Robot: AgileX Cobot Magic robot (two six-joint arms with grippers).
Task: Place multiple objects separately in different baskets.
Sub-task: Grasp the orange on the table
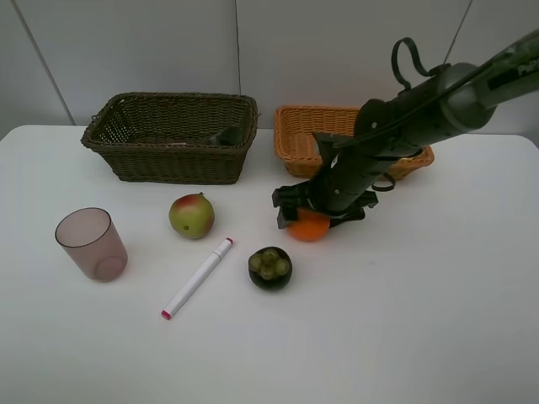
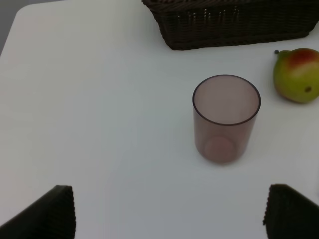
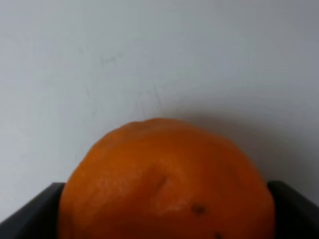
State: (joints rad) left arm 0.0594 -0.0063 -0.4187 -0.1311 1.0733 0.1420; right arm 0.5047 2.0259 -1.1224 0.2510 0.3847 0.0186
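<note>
My right gripper (image 1: 308,215) is down at the table, its fingers closed against both sides of the orange (image 1: 310,228), which fills the right wrist view (image 3: 164,184). A green-red mango (image 1: 192,215), a white marker (image 1: 198,277), a dark round fruit with a green top (image 1: 269,268) and a mauve cup (image 1: 91,244) stand on the table. My left gripper (image 2: 169,219) is open above the table, short of the cup (image 2: 226,119); it does not show in the high view. A dark green bottle (image 1: 222,135) lies in the dark basket (image 1: 168,162). The lemon and pink bottle are hidden.
The orange-tan basket (image 1: 295,143) stands at the back, right behind my right arm, which covers most of it. The dark basket (image 2: 234,25) and the mango (image 2: 297,74) lie beyond the cup in the left wrist view. The table (image 1: 404,320) is white.
</note>
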